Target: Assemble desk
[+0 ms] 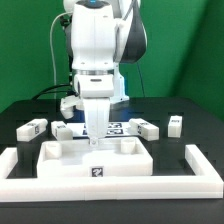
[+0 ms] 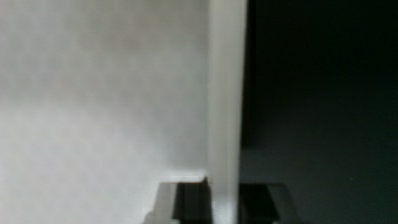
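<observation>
The desk's white top panel (image 1: 95, 166) lies flat near the front of the table, with a tag on its front edge and raised corners. My gripper (image 1: 96, 140) is down on the panel's back edge. In the wrist view the panel (image 2: 98, 100) fills one side. Its thin rim (image 2: 228, 90) runs between the two dark fingers (image 2: 189, 203), which press on it from both sides, so my gripper (image 2: 228, 204) is shut on the rim. Loose white block legs lie behind: one (image 1: 32, 127) at the exterior view's left, one (image 1: 62, 130) beside it, one (image 1: 147, 127) and one (image 1: 175, 123) to the right.
The marker board (image 1: 117, 128) lies behind the panel, partly hidden by the arm. Low white border bars stand at the left (image 1: 18, 165), along the front (image 1: 120, 190) and at the right (image 1: 200, 160). The table is black, with cables at the back left.
</observation>
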You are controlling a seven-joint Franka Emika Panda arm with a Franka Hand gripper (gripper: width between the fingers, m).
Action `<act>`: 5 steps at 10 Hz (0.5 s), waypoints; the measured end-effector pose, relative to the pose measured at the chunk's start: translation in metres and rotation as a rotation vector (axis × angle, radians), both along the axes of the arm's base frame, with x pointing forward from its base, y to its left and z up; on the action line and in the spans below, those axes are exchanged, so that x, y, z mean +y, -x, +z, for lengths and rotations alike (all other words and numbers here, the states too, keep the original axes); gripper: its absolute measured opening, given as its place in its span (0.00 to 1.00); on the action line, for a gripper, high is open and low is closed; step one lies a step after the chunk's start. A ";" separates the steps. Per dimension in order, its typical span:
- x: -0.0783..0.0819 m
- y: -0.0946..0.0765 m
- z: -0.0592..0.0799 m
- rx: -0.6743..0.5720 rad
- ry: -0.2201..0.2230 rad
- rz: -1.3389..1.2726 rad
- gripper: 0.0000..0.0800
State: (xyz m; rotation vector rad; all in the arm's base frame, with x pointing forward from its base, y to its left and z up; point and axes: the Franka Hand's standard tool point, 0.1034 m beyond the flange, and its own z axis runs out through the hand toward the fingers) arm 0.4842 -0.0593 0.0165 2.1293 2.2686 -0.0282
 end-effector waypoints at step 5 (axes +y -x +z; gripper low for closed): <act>0.046 -0.019 0.000 -0.018 -0.024 -0.094 0.07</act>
